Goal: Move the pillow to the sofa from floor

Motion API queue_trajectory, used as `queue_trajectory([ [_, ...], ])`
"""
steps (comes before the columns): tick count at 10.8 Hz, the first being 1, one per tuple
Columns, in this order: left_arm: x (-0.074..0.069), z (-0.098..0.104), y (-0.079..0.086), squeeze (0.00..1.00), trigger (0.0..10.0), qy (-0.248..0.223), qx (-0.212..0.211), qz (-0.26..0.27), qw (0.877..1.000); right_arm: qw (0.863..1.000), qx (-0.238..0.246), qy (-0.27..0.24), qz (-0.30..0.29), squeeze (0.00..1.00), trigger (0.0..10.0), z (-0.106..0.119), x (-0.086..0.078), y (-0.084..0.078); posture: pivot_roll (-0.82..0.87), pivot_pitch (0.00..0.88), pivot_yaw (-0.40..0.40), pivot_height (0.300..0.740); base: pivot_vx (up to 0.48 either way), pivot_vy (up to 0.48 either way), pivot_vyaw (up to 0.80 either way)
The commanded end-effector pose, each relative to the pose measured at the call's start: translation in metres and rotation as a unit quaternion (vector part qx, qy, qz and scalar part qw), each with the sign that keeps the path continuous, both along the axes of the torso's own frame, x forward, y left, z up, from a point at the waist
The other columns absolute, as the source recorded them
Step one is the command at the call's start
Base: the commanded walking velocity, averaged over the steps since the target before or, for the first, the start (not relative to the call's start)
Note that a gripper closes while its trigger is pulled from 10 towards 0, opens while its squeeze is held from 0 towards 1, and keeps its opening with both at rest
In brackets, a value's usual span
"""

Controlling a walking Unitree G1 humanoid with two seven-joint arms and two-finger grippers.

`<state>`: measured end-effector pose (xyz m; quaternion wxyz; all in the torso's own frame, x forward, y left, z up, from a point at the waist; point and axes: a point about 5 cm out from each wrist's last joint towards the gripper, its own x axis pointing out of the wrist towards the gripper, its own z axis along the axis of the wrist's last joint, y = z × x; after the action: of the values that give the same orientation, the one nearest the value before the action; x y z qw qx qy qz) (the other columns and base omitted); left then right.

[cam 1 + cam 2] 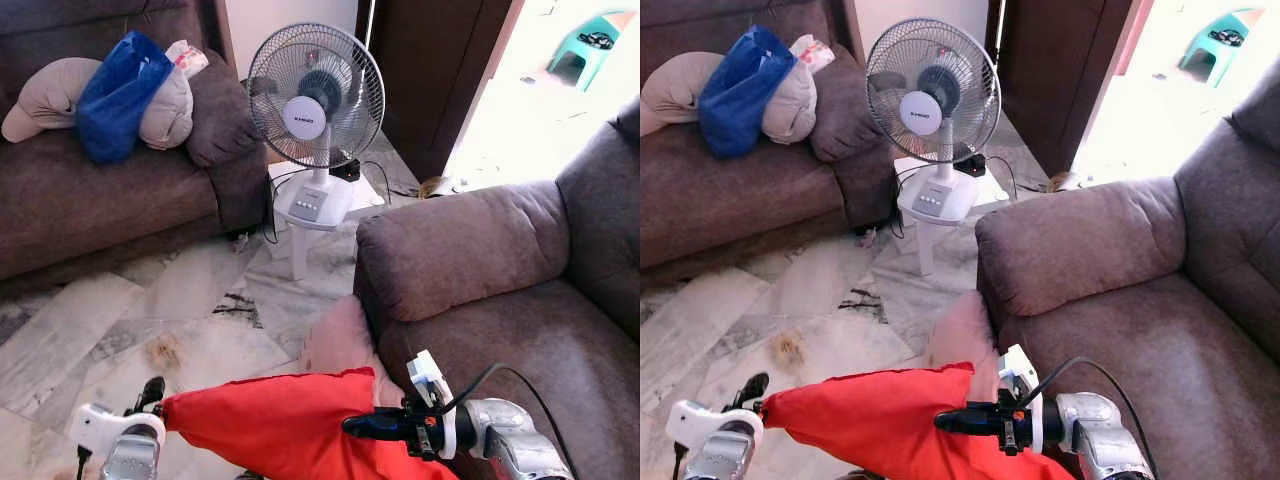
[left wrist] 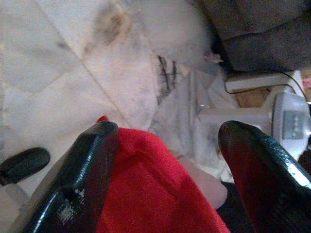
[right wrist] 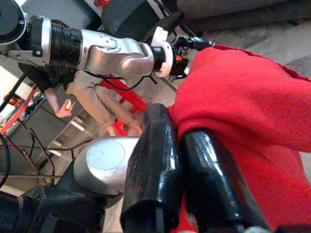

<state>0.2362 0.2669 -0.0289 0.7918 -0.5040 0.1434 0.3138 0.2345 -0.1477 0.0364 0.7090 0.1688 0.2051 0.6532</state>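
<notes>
Red fabric pillow carried low between both tools, just left of the brown upholstered sofa armrest.

Left tool stands wide around the pillow's left corner, one black finger against the cloth, the other apart from it. Right tool is pinched narrow on the pillow's right edge, cloth bunched at its fingers. Pillow off the marble tile floor, a pale pink cushion just behind it against the sofa. Judged light, soft, floppy: sags mid-span, cloth may slip. Best taken deep at opposite corners. White pedestal fan stands beyond the armrest, well clear.
</notes>
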Motion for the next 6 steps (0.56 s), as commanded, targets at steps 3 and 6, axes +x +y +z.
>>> queue_trajectory([
  [3,-0.001,-0.004,-0.001,0.0,10.0,0.023,-0.042,0.021,0.999,0.999,0.019,-0.035,0.009,0.0,10.0,0.014,0.009,0.005,0.14,0.128,-0.029,0.74,0.0,0.0,0.0],
  [6,0.002,-0.007,-0.012,0.0,10.0,0.033,-0.052,-0.007,0.998,0.999,0.017,-0.036,0.011,0.0,10.0,0.014,0.009,0.005,0.13,0.128,-0.032,0.74,0.0,0.0,0.0],
])
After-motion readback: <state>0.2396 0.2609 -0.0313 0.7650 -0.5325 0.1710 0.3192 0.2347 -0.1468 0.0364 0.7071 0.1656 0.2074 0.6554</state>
